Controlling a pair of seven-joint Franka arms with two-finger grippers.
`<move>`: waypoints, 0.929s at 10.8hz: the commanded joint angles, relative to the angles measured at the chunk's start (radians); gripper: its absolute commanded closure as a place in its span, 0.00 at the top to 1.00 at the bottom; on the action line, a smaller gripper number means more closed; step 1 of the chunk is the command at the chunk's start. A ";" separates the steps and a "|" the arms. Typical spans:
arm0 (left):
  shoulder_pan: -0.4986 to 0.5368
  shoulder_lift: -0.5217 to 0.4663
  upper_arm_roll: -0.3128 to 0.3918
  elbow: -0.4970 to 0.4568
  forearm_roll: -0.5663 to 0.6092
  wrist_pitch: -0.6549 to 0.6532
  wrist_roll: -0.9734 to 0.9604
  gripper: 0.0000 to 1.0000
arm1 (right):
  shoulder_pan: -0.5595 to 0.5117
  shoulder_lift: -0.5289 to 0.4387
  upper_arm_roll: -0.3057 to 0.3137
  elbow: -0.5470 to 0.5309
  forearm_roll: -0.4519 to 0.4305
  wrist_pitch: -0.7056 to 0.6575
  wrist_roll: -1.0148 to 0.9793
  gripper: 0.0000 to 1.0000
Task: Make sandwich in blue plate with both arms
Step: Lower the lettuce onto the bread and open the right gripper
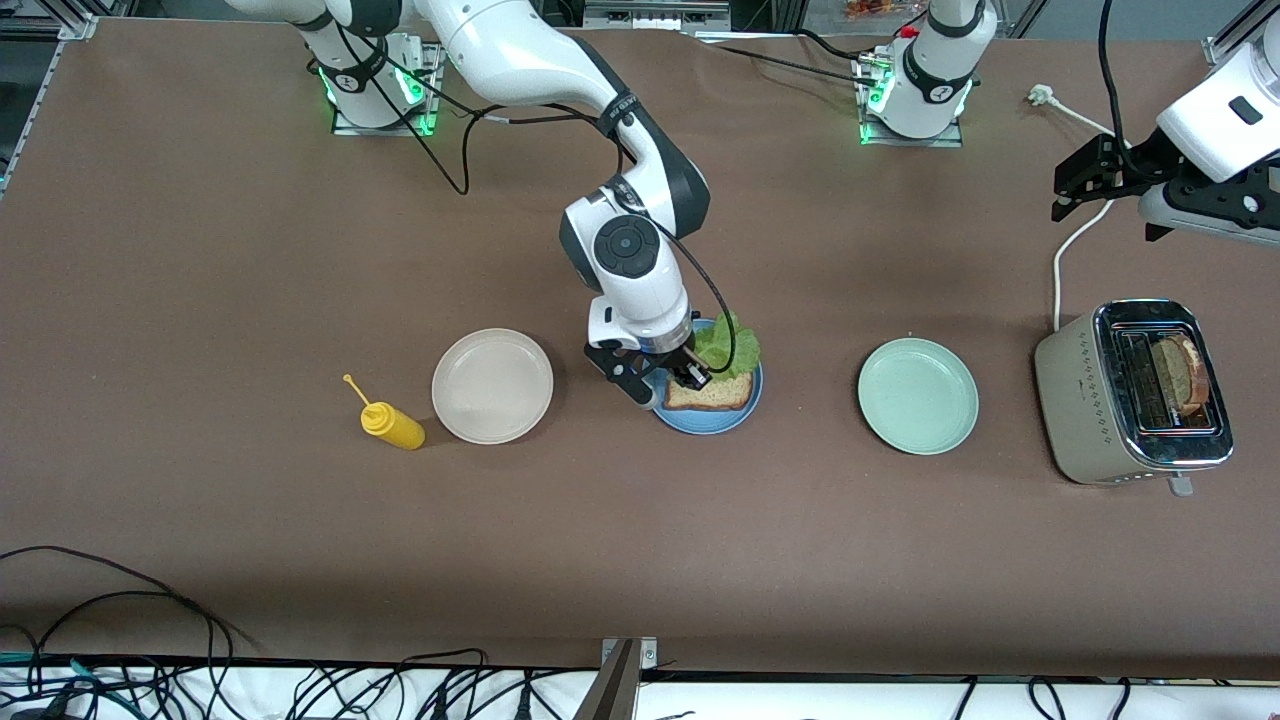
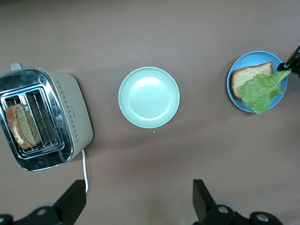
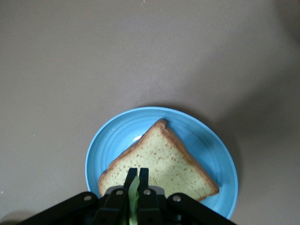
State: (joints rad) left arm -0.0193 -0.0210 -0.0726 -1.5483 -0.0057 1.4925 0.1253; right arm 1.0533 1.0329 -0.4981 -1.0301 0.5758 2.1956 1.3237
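Over blue plate: right pincer (image 1: 690,376) hangs low over the blue plate (image 1: 700,418), fingers pinched tight on the stem end of the lettuce leaf (image 1: 728,345).
Lettuce: leaf trails off from the pincer, draped partly over the bread slice (image 1: 708,393) and partly past the plate rim on the robot-base side; light, floppy, tears easily, thin edge already gripped, best hold is the stiffer rib at the stem.
Bread on plate: directly below the right pincer, flat in the plate, one corner toward the rim; soft, crumbly, dents if squeezed, better taken by the crust.
Second slice: in the toaster (image 1: 1135,395) slot, well away from the right pincer, off to one side of the left pincer (image 1: 1080,180); bread slice in toaster (image 2: 21,126) stands upright, top crust is the only part to grab.
Left pincer: up over the surface (image 1: 200,250) near the toaster, fingers spread apart, nothing held; arm waits.
Edges: raised plate rim could catch the leaf; toaster slot walls narrow.
Open room: pale green plate (image 1: 918,396) and cream plate (image 1: 492,386) flank the right pincer, mustard bottle (image 1: 392,424) beside the cream plate; bare surface between them for moving.
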 commanded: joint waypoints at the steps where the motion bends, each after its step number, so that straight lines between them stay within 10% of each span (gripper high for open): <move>1: 0.004 0.006 -0.001 0.024 0.003 -0.020 0.002 1.00 | 0.001 0.050 -0.019 0.051 0.016 0.024 0.015 0.00; 7: 0.002 0.007 -0.001 0.024 0.004 -0.020 0.002 1.00 | 0.017 0.124 -0.017 0.051 0.007 0.107 0.015 0.00; 8: 0.002 0.007 -0.001 0.024 0.003 -0.020 0.002 1.00 | 0.017 0.124 -0.017 0.051 -0.013 0.107 -0.004 0.37; 9: 0.002 0.007 -0.001 0.024 0.004 -0.020 0.004 1.00 | 0.020 0.124 -0.017 0.050 -0.072 0.104 -0.033 0.99; 10: 0.004 0.006 -0.001 0.024 0.004 -0.020 0.004 1.00 | 0.025 0.116 -0.011 0.048 -0.133 0.098 -0.049 1.00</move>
State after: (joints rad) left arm -0.0193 -0.0205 -0.0723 -1.5483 -0.0057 1.4924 0.1253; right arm 1.0689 1.1321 -0.4985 -1.0227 0.5392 2.3021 1.3064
